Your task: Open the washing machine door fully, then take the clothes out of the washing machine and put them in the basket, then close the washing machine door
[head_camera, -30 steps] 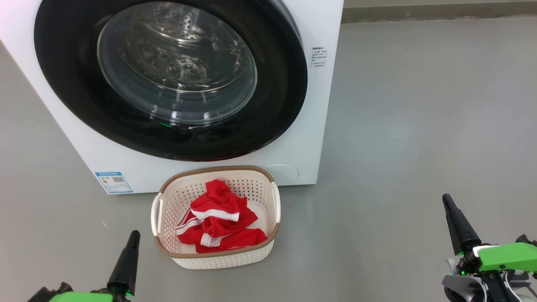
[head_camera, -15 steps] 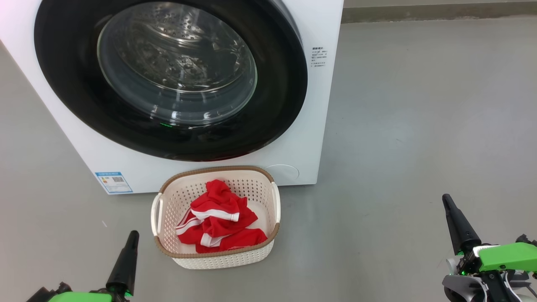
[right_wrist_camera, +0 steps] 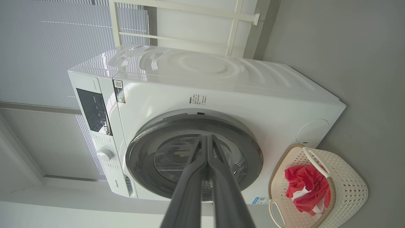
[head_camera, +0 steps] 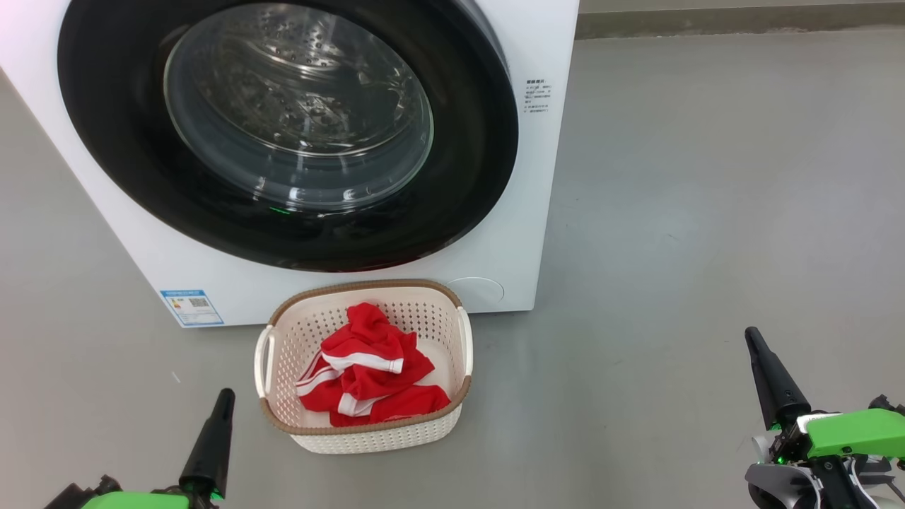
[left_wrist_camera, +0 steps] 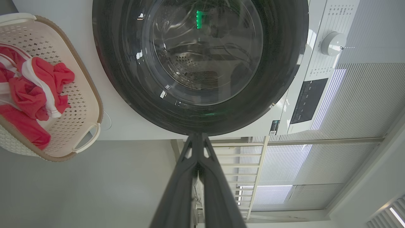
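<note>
Left claw (head_camera: 225,397): low at left above the grey floor (head_camera: 707,177), two long dark fingers pressed together, nothing between them, well apart from the basket.

Next right: small blue label sticker (head_camera: 192,306) on the lower front of the big white front-loading washing machine (head_camera: 548,198). Its large round door (head_camera: 290,134), a wide glossy black rim around a bulging clear glass bowl, sits flush against the front. We read it as closed, so the last step looks done. The steel perforated drum (head_camera: 304,78) behind the glass looks empty to us. The door should handle stiff and hinged. The glossy rim is slippery, so we'd hook its outer edge, not pinch the face. We can't tell which side unlatches.

Just in front of the machine, on the floor: small cream perforated plastic basket (head_camera: 368,427) with a brown woven-look rim. Bright red soft fabric clothes (head_camera: 368,382) with white stripes lie bunched inside, below the rim. They're light and limp, and we expect them to drape and maybe snag on the perforations. We'd pinch a raised fold on top of the bundle. The basket itself should be light and stiff, and we'd take it by the side handles (head_camera: 261,360).

Right claw (head_camera: 751,336): low at far right, fingers together, empty, well apart from basket and machine.
</note>
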